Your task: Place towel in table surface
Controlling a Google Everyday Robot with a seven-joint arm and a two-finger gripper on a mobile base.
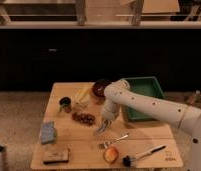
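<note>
A folded blue-grey towel (pixel 48 132) lies flat on the left part of the wooden table (pixel 144 135). My gripper (pixel 103 127) hangs from the white arm (pixel 144 105) and points down near the table's middle, just above the surface. It is well to the right of the towel and not touching it. Its fingers look spread, with nothing between them.
A green bin (pixel 144 95) stands at the back right, with a dark red bowl (pixel 100 87), a yellow item (pixel 83 95) and a dark cup (pixel 65 103) nearby. A brown cluster (pixel 84 118), fork (pixel 113 141), orange fruit (pixel 111 154), brush (pixel 144 154) and brown pad (pixel 56 156) lie around.
</note>
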